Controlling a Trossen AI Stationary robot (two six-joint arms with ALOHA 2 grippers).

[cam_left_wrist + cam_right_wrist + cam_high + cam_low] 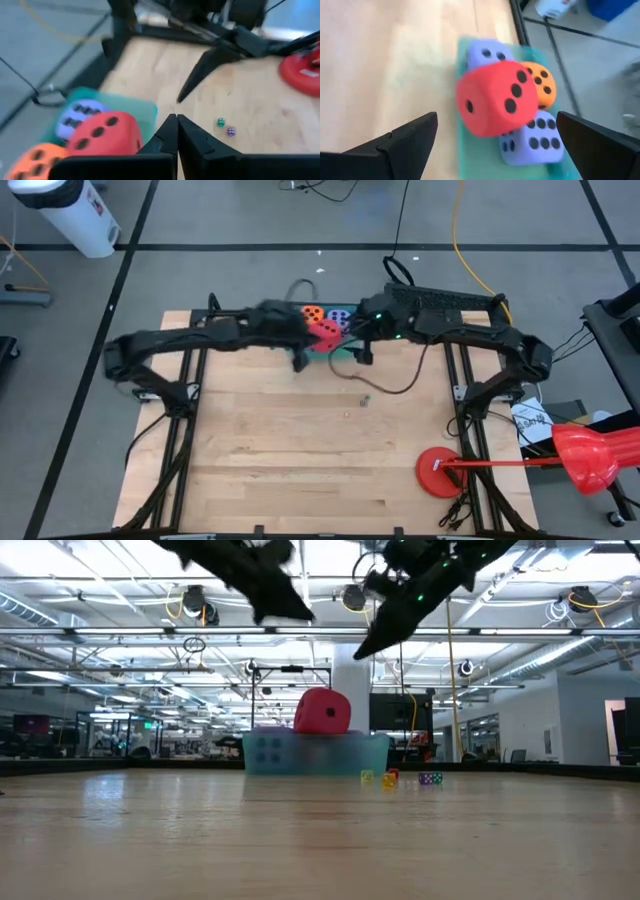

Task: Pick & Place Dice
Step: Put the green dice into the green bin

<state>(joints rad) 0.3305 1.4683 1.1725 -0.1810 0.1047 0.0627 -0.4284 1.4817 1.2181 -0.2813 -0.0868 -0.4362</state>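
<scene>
A: Where do the dice stand?

B: All four large ones are at the teal tray (470, 150) on the far edge of the desk (300, 460). The red die (497, 97) sits on top, resting on the two purple dice (532, 142), with the orange die (542, 87) touching them on the tray.

A: And the arms?

B: The left gripper (176, 131) hangs above the desk just beside the tray, jaws pressed together on nothing. The right gripper (497, 145) hovers over the tray, jaws spread wide near the red die without touching it.

A: So nearly done?

B: I'd judge so: every large die is gathered at the tray. The red one is perched, not nested, and might need settling.
</scene>
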